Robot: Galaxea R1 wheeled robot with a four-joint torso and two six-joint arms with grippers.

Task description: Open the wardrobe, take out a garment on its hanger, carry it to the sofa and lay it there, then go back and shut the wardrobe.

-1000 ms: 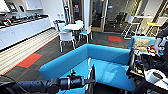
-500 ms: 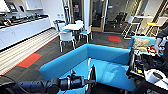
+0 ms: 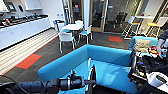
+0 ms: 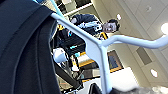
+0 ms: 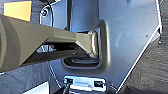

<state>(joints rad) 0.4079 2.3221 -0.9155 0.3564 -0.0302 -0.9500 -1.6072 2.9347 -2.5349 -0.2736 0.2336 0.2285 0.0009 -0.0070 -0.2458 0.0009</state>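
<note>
Sofa (image 3: 105,67) bright blue, directly ahead in head view, seat facing the robot. Left arm comes in low from the left, left claw (image 3: 90,81) at its tip over the sofa's near edge, clamped on the hanger (image 3: 89,65), which rises thin and white above it. Left wrist view: white hanger (image 4: 100,47) close up with the black garment (image 4: 25,47) draped beside it, a person (image 4: 85,23) behind. Person's hand (image 3: 159,47) at head view's right edge. Right claw: cannot tell its state. White chairs (image 3: 67,38) and a white table (image 3: 72,26) stand well beyond the sofa.
</note>
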